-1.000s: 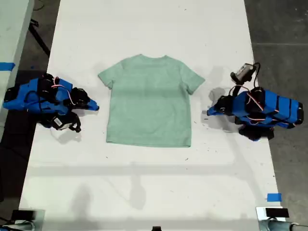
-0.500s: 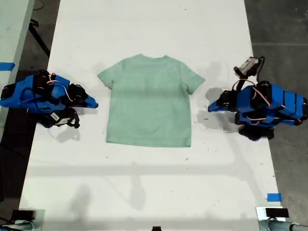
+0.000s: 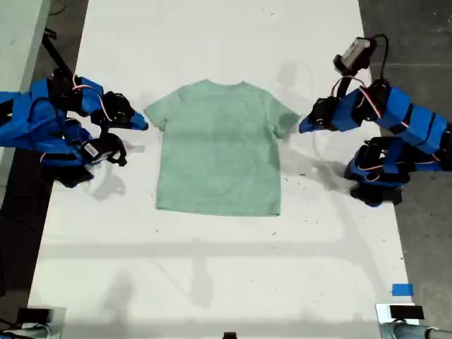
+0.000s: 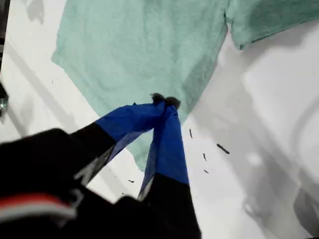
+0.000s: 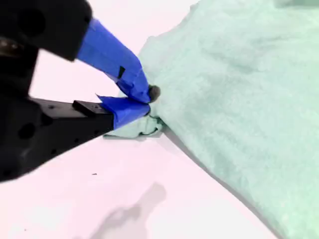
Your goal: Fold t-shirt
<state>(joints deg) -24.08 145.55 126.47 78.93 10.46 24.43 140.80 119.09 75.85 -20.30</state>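
Jaws of my second gripper (image 5: 148,99): blue-taped and nearly together, tips touching the bunched edge of one sleeve; I cannot tell whether cloth is caught.
Jaws of my first gripper (image 4: 164,101): closed tip to tip, holding nothing, above the other sleeve's side of the shirt.
Surface: long white table (image 3: 212,268), a few dark specks near the shirt.
Room: grey floor (image 3: 409,42); small blue tape piece (image 3: 402,289) on the table.
Task thing: plain mint-green short-sleeved cloth t-shirt (image 3: 219,152), spread flat mid-table between the arms.

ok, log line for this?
pale mint-green cloth t-shirt flat, unfolded | my first tool shut, by sleeve | my second tool shut at other sleeve
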